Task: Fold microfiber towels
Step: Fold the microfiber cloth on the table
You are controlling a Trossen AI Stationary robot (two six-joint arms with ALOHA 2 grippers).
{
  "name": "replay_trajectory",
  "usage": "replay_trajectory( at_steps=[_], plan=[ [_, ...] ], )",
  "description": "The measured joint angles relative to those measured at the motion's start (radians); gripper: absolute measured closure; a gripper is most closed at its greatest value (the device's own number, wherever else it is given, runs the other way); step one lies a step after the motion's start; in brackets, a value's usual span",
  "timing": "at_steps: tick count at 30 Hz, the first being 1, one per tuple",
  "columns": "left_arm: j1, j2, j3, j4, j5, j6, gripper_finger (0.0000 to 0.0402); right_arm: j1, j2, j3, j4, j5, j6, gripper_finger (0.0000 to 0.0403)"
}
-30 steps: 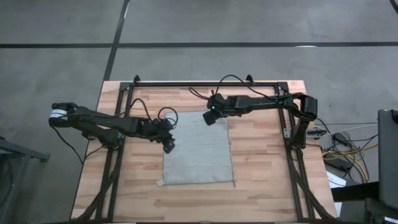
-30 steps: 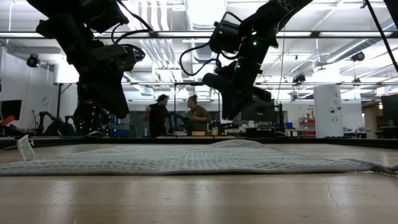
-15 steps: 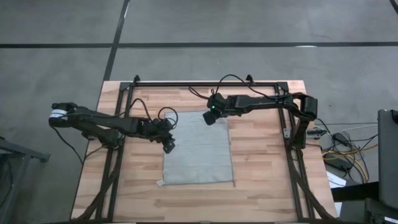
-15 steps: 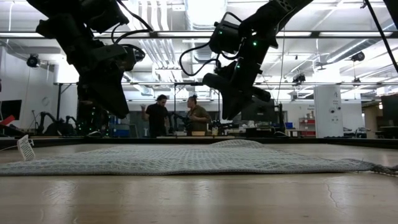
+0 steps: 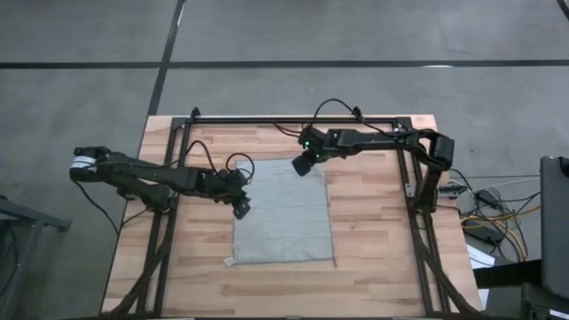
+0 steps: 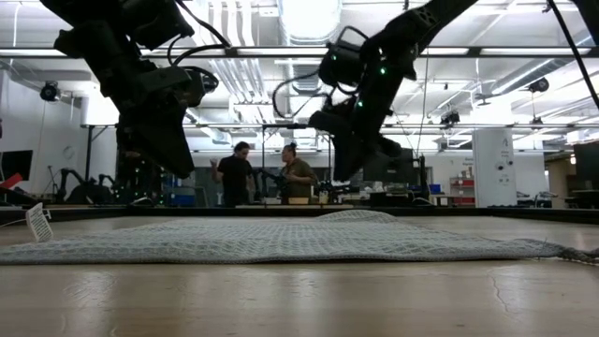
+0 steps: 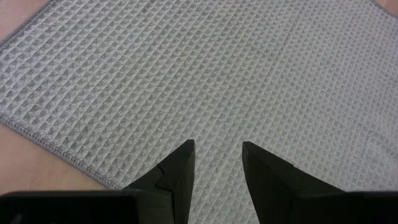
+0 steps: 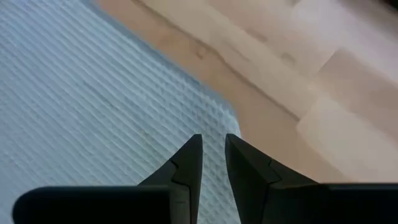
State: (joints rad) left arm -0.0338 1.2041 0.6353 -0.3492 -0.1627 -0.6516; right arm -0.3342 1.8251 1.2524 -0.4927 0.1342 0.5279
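Observation:
The grey-green microfiber towel (image 5: 284,213) lies spread flat on the wooden table, with its white tag (image 6: 38,223) standing up at its near left corner. A low bump (image 6: 360,215) rises near its far side. My left gripper (image 5: 242,210) hangs open above the towel's left edge, and the waffle weave (image 7: 205,68) fills its wrist view. My right gripper (image 5: 300,169) hovers over the towel's far edge beside a rounded corner (image 8: 230,115). Its fingers (image 8: 213,138) stand a narrow gap apart with nothing between them. In the low view both grippers (image 6: 173,159) (image 6: 346,168) hang clear of the cloth.
A dark frame (image 5: 293,118) runs along the table's far edge and down both sides. Bare wood (image 5: 378,222) lies to the right of the towel and along the near edge. Two people (image 6: 262,173) stand in the room far behind the table.
My right arm's wrist has swung a little toward the table's far edge and rolled, while its gripper stays above the towel's far edge. The towel has not moved.

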Motion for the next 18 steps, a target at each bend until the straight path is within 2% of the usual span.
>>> replay_trajectory(
  at_steps=[4, 18],
  plan=[
    [0.000, 0.000, 0.000, 0.000, 0.000, 0.000, 0.0264, -0.033, 0.005, -0.009, -0.005, -0.031, -0.004, 0.0332],
    [0.000, 0.000, 0.000, 0.000, 0.000, 0.000, 0.0264, -0.069, 0.008, -0.024, -0.019, -0.034, -0.088, 0.0337]
  ],
)
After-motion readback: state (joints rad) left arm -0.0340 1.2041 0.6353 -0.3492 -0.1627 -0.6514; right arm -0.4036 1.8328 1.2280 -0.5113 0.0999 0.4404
